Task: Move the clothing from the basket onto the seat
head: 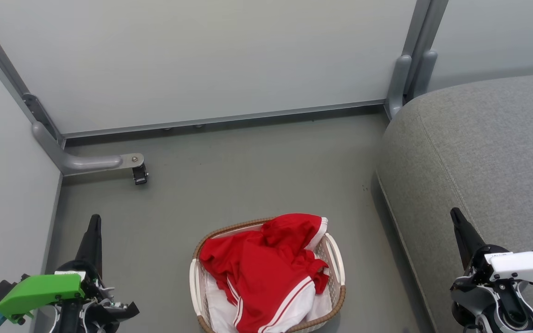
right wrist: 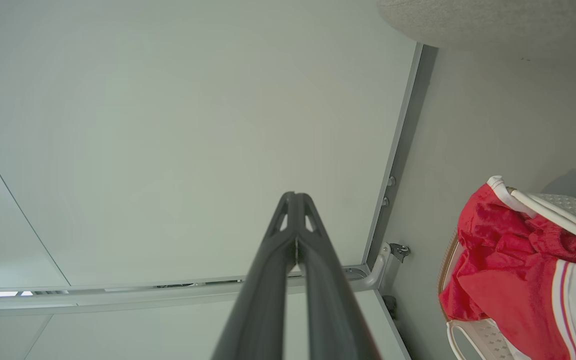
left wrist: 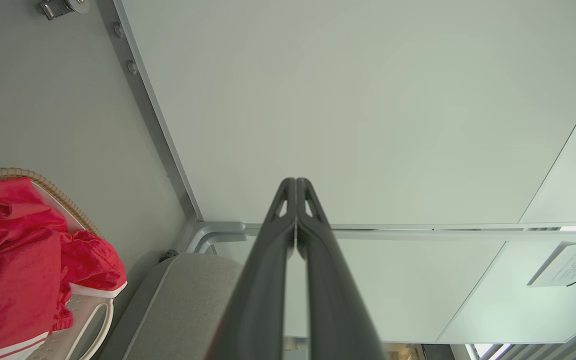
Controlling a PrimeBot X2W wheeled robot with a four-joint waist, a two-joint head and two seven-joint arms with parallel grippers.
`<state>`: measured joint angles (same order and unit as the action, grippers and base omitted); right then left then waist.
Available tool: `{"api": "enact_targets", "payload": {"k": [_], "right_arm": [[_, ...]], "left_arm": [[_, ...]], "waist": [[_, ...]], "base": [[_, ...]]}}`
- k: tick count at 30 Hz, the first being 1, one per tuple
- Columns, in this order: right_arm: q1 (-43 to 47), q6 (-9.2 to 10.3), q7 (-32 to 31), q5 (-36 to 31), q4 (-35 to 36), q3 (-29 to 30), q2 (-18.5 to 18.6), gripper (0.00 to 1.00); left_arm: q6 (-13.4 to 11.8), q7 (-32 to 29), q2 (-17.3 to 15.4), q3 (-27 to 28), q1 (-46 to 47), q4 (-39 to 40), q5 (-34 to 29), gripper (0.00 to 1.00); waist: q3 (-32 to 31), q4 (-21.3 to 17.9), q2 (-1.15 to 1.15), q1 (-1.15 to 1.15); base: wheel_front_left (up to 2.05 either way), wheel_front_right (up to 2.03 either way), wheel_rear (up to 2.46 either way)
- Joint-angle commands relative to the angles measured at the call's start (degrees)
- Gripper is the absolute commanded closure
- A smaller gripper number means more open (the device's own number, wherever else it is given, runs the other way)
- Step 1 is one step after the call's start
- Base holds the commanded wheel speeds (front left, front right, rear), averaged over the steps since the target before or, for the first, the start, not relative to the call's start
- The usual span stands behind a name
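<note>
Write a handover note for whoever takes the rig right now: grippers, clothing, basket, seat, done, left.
Left gripper: shut, empty, to the left of the basket, not touching it.
Right gripper: shut, empty, showing against the seat.
Clothing: red heap in the basket on the floor between the arms, spilling over the far rim.
Seat: to the robot's right; no red fabric on the part in view.
Done: nothing.
Left: grasp the clothing and carry all of it to the seat.
</note>
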<state>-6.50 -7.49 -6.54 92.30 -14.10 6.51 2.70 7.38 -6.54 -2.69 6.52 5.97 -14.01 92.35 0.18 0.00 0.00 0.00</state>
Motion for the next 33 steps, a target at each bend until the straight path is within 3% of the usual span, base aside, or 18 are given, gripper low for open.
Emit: {"api": "enact_targets", "payload": {"k": [1, 2, 3, 14, 33], "right_arm": [[0.6, 0.00, -0.2, 0.2, 0.2, 0.1, 0.3, 1.00], [0.6, 0.00, -0.2, 0.2, 0.2, 0.1, 0.3, 1.00], [0.0, 0.00, 0.0, 0.0, -0.2, 0.0, -0.1, 0.00], [0.2, 0.01, 2.3, -2.5, -0.7, -2.0, 0.4, 0.00], [-1.7, 0.00, 7.2, -23.1, -0.9, -5.6, 2.6, 0.00]], "left_arm": [[0.2, -0.2, -0.4, 0.1, 0.5, 0.1, 0.1, 1.00], [0.2, -0.2, -0.4, 0.1, 0.5, 0.1, 0.1, 1.00], [0.0, 0.0, 0.0, 0.0, 0.0, -0.2, 0.0, 0.00], [-0.1, 2.4, -0.6, -1.5, -0.5, -2.5, -2.9, 0.00], [0.0, 7.3, -2.7, -3.7, 0.0, -2.6, -27.9, 0.00]], "waist": [[0.0, 0.0, 0.00, 0.00], [0.0, 0.0, 0.00, 0.00], [0.0, 0.0, 0.00, 0.00], [0.1, 0.0, 0.00, 0.00], [0.7, -0.1, 0.00, 0.00]], "base": [[0.00, 0.00, 0.00], [0.00, 0.00, 0.00], [0.00, 0.00, 0.00], [0.00, 0.00, 0.00], [0.00, 0.00, 0.00]]}}
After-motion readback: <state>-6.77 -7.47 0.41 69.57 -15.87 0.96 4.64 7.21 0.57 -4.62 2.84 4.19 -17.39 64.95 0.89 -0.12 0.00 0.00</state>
